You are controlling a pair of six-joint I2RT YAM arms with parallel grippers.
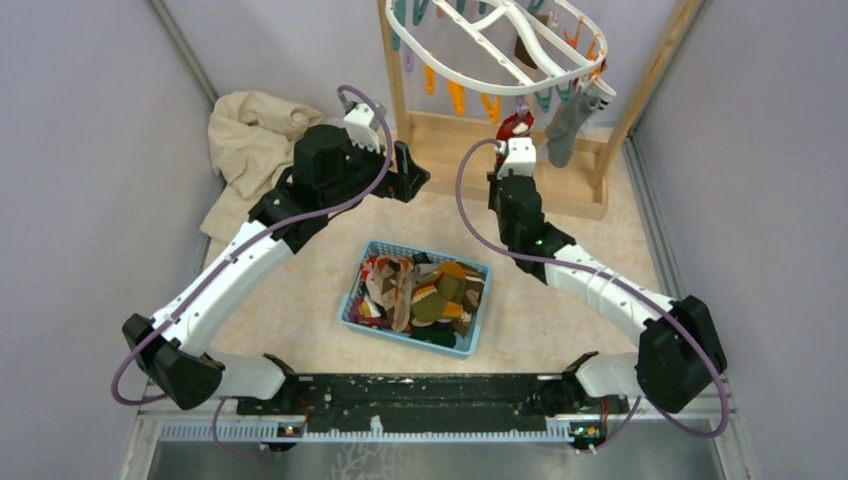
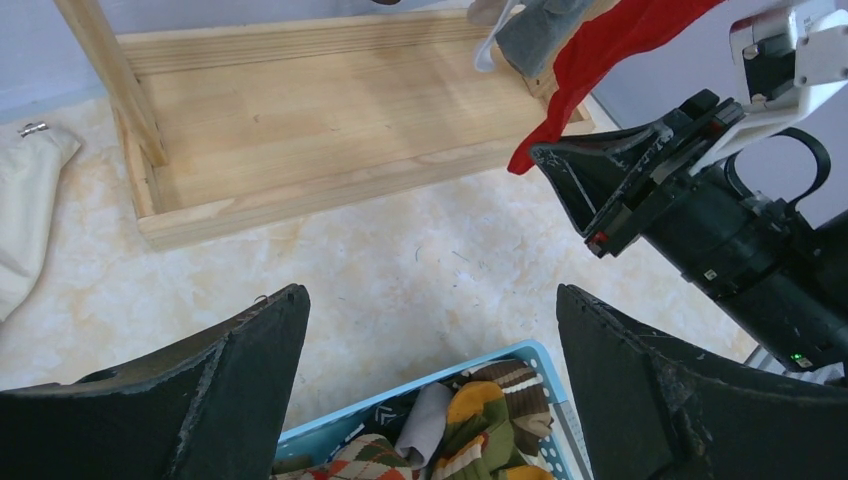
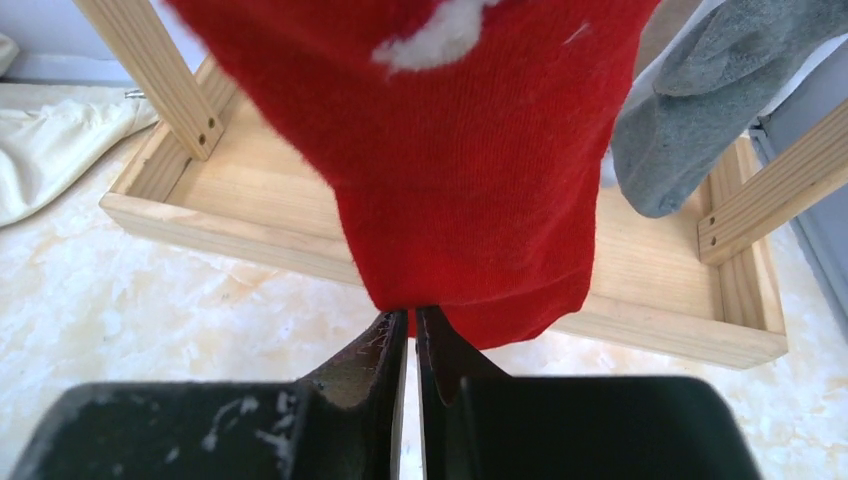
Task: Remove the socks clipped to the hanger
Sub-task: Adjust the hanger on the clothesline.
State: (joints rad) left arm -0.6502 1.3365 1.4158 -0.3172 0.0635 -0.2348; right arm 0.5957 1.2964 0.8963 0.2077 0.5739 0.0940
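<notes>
Below the hanger (image 1: 500, 90) | red sock (image 3: 470, 170) pinched at its hem between my right fingers (image 3: 370, 400) | left fingers (image 2: 240, 370) spread, well apart

The red sock (image 3: 460, 170) hangs down the middle of the frame, with a white patch near the top edge. At bottom centre the right gripper (image 3: 410, 318) has its two black fingers pressed almost together on the sock's lower hem (only a thin slit shows between them). A grey sock (image 3: 690, 120) hangs at upper right, above the base of the wooden rack (image 3: 660, 260). A beige cloth (image 3: 50, 150) lies at far left.
</notes>
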